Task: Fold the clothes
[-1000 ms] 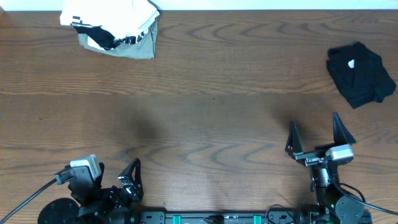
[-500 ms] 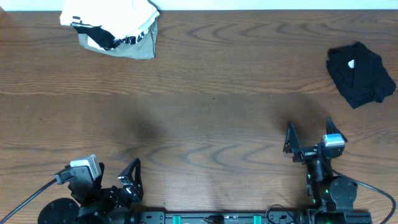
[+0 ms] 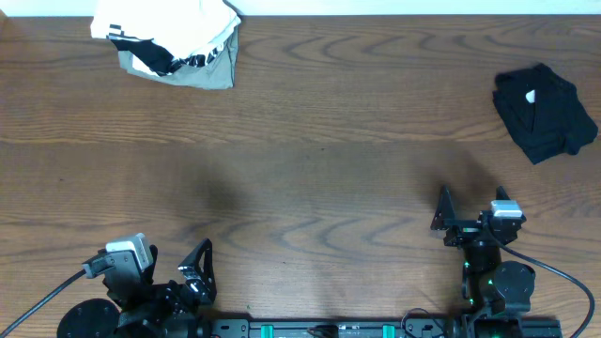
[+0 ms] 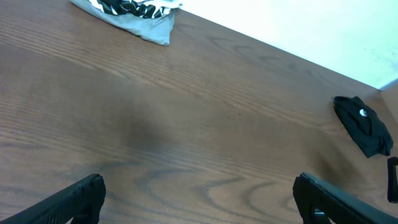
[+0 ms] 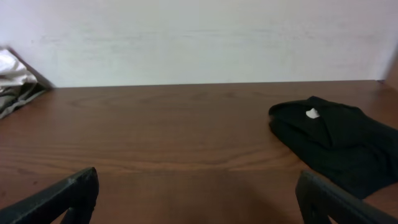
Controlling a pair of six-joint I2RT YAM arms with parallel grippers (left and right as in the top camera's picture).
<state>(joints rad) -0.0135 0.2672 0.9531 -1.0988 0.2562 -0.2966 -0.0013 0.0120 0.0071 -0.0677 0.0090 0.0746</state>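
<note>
A folded black garment (image 3: 545,111) with a white neck label lies at the table's right edge; it also shows in the right wrist view (image 5: 333,130) and the left wrist view (image 4: 365,124). A crumpled pile of white, grey and black clothes (image 3: 174,42) lies at the far left corner, and shows in the left wrist view (image 4: 134,12). My left gripper (image 3: 174,268) is open and empty at the near left edge. My right gripper (image 3: 470,216) is open and empty at the near right, well short of the black garment.
The brown wooden table (image 3: 310,160) fills the overhead view. A white wall (image 5: 199,37) runs behind the table's far edge. Arm bases and cables sit along the near edge.
My right gripper has drawn back toward the near edge and its arm has tucked in. The left arm and both garments have not moved.
</note>
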